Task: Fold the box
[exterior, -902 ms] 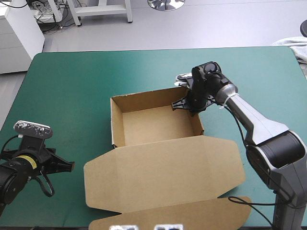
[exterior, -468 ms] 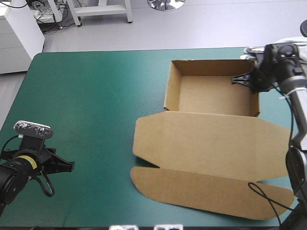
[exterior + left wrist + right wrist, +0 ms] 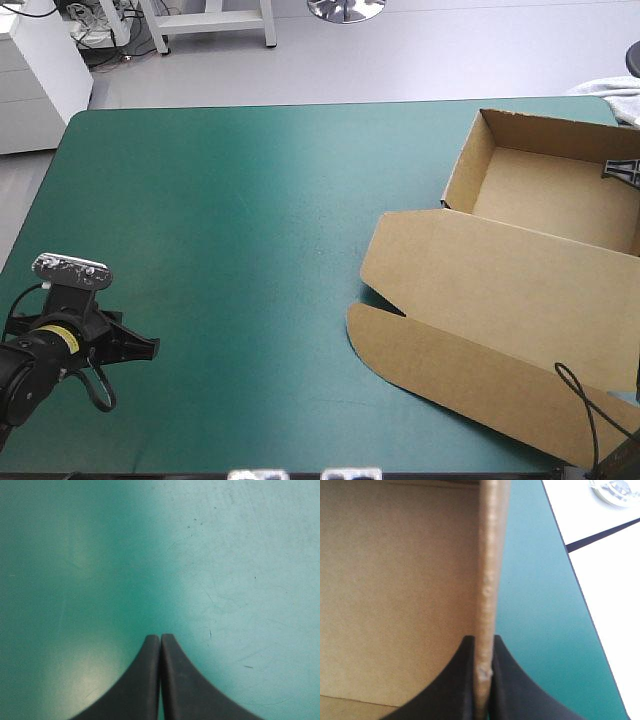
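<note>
Left tool (image 3: 160, 639): you had its black fingers pressed together in one pointed arch, with nothing between them. It sat near the worktop's (image 3: 230, 220) near left corner.
Ahead of left tool: only bare teal-green cover showed.
Right tool (image 3: 482, 647): you had it all but closed on the box's wall (image 3: 490, 570). One black finger was inside the tray and the other outside. The board's edge ran straight ahead from between them.
Right tool from above: only a small black part showed, at the tray's right side.
Box (image 3: 500, 290): brown and open, with its lid flat. It lay on the worktop's right side, well apart from your left tool.
Tray (image 3: 545, 190): it stood toward the far right corner with its walls up, and its right side was cut off from view.
Lid: it lay flat on the near side of the tray. Its curved flap (image 3: 450, 370) lay toward the worktop's near edge.
Beside right tool: the tray's floor lay on one side of the gripped wall. The teal-green cover lay on the other, with the worktop's edge near.
</note>
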Controlling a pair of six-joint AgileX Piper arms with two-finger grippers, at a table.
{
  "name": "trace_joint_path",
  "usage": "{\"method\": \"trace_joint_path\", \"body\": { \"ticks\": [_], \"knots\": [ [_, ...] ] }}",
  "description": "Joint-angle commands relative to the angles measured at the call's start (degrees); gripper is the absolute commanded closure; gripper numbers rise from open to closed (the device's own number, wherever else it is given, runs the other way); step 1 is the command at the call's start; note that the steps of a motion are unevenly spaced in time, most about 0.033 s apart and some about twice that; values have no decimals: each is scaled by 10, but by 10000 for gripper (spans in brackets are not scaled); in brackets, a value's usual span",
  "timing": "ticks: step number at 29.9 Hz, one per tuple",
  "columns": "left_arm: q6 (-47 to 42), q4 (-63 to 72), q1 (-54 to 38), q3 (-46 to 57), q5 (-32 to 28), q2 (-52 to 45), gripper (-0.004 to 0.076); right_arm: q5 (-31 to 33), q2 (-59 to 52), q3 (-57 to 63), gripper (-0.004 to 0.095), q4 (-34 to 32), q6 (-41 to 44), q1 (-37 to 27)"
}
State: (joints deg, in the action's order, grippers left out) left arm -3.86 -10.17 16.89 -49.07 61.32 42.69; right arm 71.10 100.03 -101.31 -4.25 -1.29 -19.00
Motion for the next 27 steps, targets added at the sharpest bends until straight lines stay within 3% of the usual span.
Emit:
{"method": "trace_joint_path", "body": {
  "ticks": [1, 14, 16, 22, 27],
  "knots": [
    [-4, -3, 3, -14, -26, -2, 734, 7, -8, -3, 925, 9, -7, -9],
    [-26, -3, 3, -14, -26, -2, 734, 7, 41, 19, 908, 7, -38, -7],
    [-26, -3, 3, -14, -26, -2, 734, 7, 41, 19, 854, 7, -37, -7],
    [-26, -5, 3, -14, -26, -2, 734, 7, 41, 14, 471, 7, -30, -7],
    [-26, -6, 3, -14, -22, -2, 734, 7, 27, 0, 432, -4, -30, -7]
  ]
}}
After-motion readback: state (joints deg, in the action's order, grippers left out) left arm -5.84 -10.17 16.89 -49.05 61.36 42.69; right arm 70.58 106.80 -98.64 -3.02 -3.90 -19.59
